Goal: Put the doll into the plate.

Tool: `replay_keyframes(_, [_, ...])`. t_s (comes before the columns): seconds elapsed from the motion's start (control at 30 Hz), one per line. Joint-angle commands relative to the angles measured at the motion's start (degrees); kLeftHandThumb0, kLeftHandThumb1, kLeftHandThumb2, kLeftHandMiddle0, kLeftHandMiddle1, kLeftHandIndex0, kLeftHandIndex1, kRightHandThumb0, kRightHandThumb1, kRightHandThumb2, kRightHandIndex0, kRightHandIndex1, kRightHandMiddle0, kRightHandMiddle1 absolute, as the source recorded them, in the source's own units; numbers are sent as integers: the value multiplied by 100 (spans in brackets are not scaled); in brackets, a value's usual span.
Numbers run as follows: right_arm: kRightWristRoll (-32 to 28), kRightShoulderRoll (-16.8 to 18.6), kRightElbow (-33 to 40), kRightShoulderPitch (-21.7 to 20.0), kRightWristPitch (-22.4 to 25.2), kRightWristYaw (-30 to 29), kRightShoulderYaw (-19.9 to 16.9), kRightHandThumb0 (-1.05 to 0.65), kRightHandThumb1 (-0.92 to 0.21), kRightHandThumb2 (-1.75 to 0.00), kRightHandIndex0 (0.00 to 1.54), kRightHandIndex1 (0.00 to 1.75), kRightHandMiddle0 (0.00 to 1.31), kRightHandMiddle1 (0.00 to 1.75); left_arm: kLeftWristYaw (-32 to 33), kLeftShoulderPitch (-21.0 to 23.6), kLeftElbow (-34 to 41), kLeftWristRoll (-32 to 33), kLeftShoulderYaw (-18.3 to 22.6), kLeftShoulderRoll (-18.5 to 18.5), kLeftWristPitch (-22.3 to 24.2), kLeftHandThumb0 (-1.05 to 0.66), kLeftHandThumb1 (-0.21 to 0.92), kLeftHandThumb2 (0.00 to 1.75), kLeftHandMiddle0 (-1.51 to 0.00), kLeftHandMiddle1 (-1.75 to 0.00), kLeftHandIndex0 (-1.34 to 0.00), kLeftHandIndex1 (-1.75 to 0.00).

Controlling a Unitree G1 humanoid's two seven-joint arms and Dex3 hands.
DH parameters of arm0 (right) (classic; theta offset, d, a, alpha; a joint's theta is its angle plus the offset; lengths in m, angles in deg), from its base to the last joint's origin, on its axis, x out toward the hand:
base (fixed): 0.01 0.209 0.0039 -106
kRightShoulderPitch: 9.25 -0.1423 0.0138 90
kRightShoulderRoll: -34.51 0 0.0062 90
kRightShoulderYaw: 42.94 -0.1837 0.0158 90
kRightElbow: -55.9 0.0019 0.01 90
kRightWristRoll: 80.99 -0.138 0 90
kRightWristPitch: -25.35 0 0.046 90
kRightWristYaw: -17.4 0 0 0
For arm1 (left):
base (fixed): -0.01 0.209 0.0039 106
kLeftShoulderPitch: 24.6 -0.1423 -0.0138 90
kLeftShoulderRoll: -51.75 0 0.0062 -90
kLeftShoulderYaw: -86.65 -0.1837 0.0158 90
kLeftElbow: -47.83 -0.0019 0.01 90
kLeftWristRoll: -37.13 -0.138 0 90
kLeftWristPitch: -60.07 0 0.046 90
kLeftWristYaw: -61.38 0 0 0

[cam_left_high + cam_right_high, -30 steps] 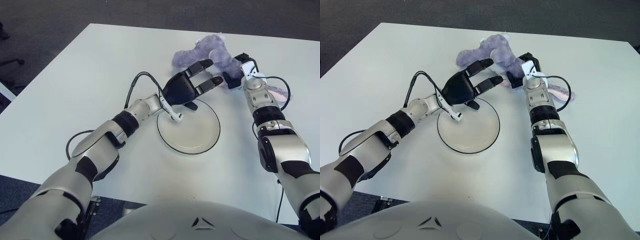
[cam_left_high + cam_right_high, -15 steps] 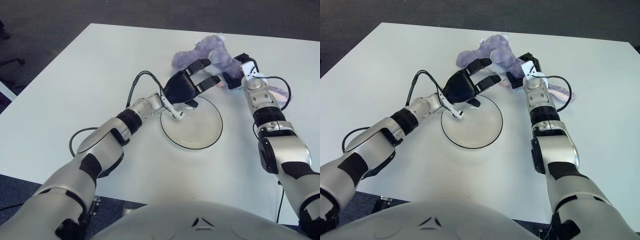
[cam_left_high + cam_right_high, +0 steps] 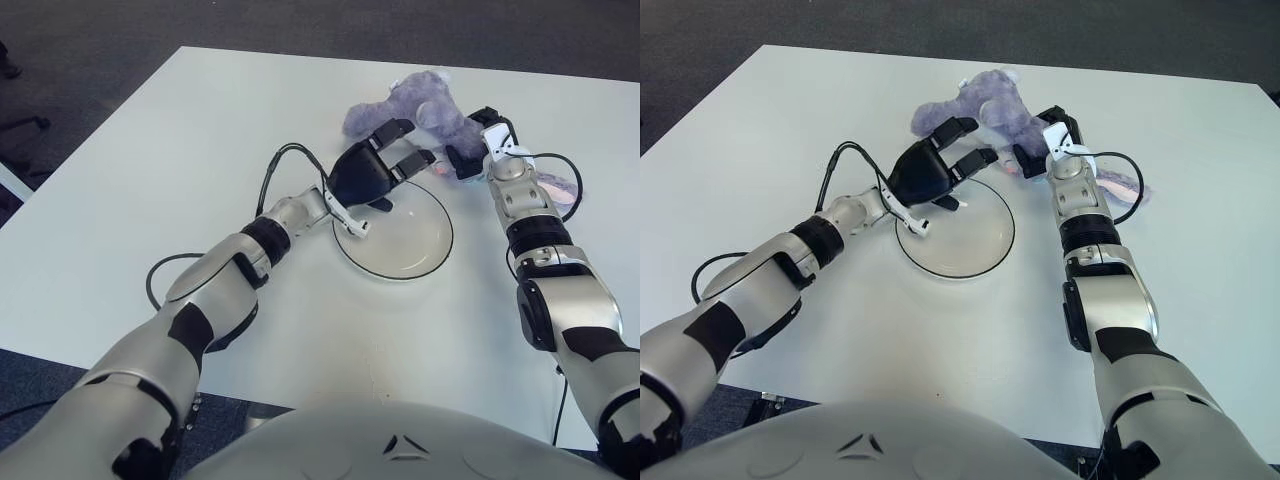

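A purple plush doll [image 3: 425, 105] lies on the white table, at the far side, just beyond a round white plate [image 3: 410, 245] with a dark rim. My left hand [image 3: 385, 160] is over the plate's far left rim, fingers spread and pointing at the doll, thumb down on the plate, holding nothing. My right hand [image 3: 468, 152] grips the doll's right end, with its forearm running back along the plate's right. The plate has nothing in it.
A pinkish-lilac piece of plush [image 3: 558, 188] lies to the right of my right forearm, under a black cable loop. The table's far edge [image 3: 300, 58] runs close behind the doll, with dark carpet beyond it.
My left hand has moved forward and right toward the doll, and the plate has slid the same way with it. The doll and my right hand have not moved.
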Motion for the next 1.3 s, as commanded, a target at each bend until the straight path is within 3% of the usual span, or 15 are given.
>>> replay_keyframes(0.0, [-129,89,-122,317,291,213,-40,0,-7,-158,84,165,57,175,129,93,-53,27,-58,-1,95,-55,49,102,0,-93,0,-96])
replay_keyframes(0.33, [-176,90,-24,355,257,322,-129,0,-8,-157,83,164,56,175,170,-46,425,219,53,164,-52,-52,53,101,0,-88,0,-91])
replay_keyframes(0.67, [-137,45,-108,278,328,404,-118,0,-7,-157,83,165,56,175,215,-425,1035,939,476,369,-734,-53,64,100,0,-90,0,-90])
replay_keyframes(0.97, [-317,52,-424,196,90,472,-282,0,-5,-159,86,163,58,175,181,-882,1819,1321,907,594,-979,-55,68,99,0,-97,0,-95])
replay_keyframes(1.2, [-325,53,-151,256,429,521,-270,0,-5,-159,87,161,58,175,-708,-1638,3214,2083,1443,789,-1266,-57,68,98,0,-103,0,-109])
replay_keyframes(1.27, [-338,64,-37,257,589,523,-284,0,-5,-159,87,161,58,175,-1104,-1907,3736,2361,1565,800,-1293,-55,62,104,0,-106,0,-118])
